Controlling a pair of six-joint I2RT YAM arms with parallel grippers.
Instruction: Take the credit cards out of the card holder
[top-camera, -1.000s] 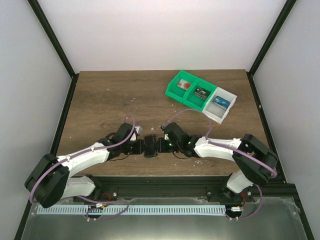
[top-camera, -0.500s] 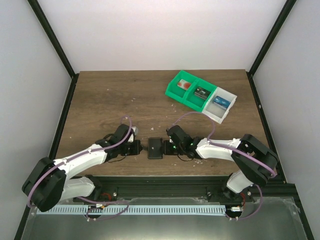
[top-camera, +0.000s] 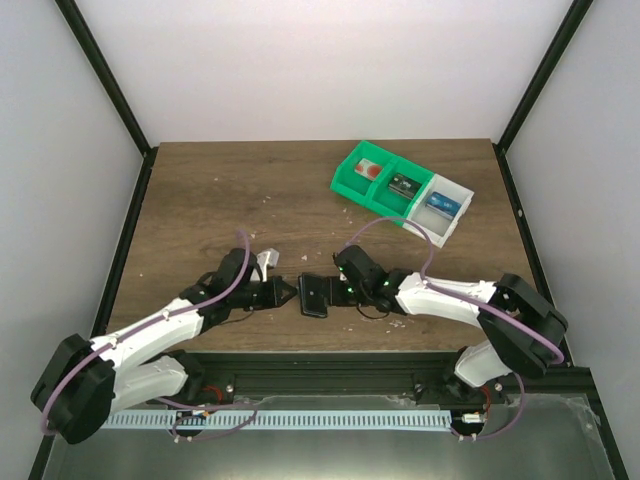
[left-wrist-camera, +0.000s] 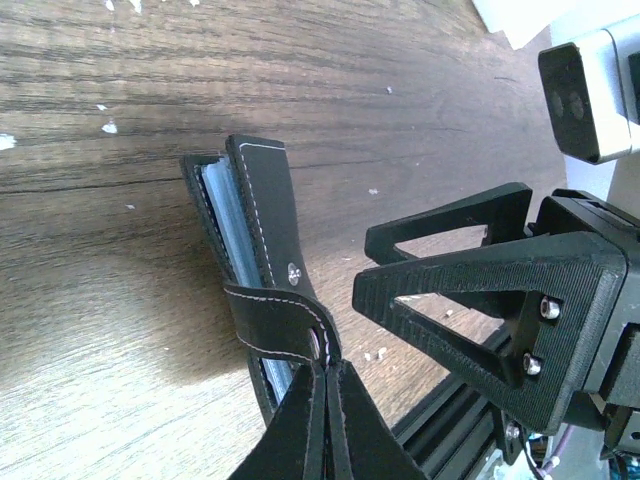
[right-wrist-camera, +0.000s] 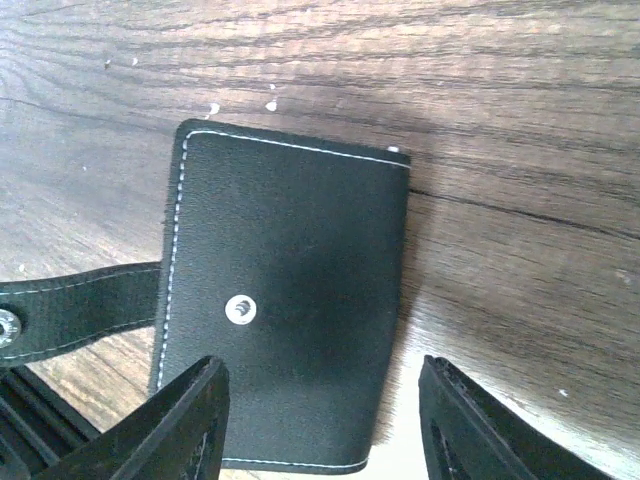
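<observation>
Card holder (right-wrist-camera: 285, 300) tab (left-wrist-camera: 283, 325) between tight left fingers (left-wrist-camera: 295, 440), right fingers (right-wrist-camera: 190, 420) spread

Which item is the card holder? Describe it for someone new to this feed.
Go to the wooden table's near edge, between the left gripper and right gripper. The card holder is the small flat black wallet there, white-stitched, with a silver snap stud and a side strap pinched by the left gripper. Unlike the green-and-white bins at the far right, it is black and folded shut.
</observation>
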